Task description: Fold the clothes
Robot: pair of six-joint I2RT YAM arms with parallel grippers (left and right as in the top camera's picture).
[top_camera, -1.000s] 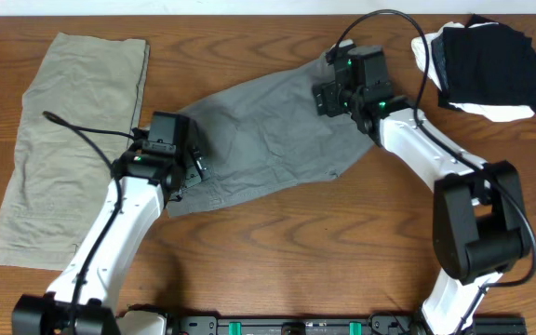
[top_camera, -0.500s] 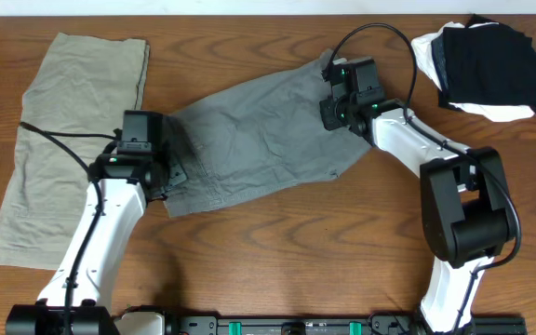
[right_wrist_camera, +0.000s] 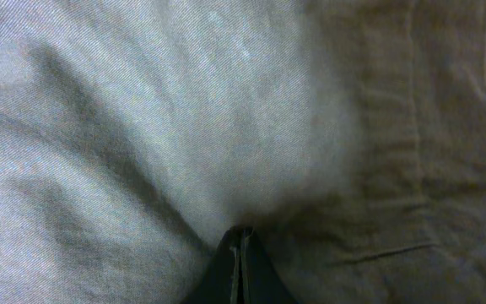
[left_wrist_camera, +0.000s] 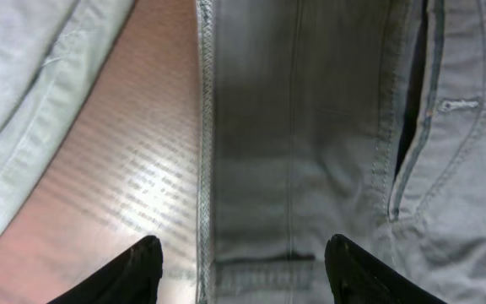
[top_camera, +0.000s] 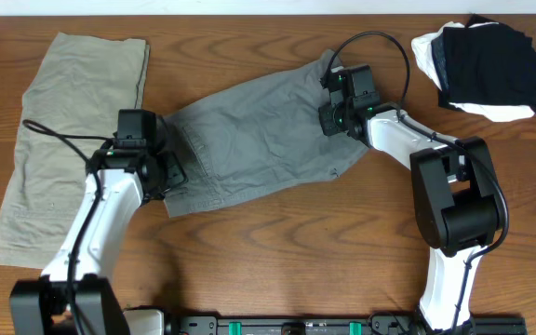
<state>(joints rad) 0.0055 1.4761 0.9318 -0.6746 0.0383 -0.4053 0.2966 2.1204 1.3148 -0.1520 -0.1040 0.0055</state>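
The left claw [left_wrist_camera: 245,272] stands wide and straddles the stitched edge of the grey shorts [top_camera: 259,140], one fingertip over bare desk [top_camera: 277,251] and the other over cloth. The right claw [right_wrist_camera: 241,257] is pinched tight, with fabric puckering into its tips near the shorts' upper right end. The shorts lie slantwise mid-desk, between a pale khaki garment [top_camera: 63,140] on the left and a black-and-white pile [top_camera: 487,70] in the far right corner.

Wrinkled grey shorts [top_camera: 259,140] lie spread flat, slanting across the table's middle.
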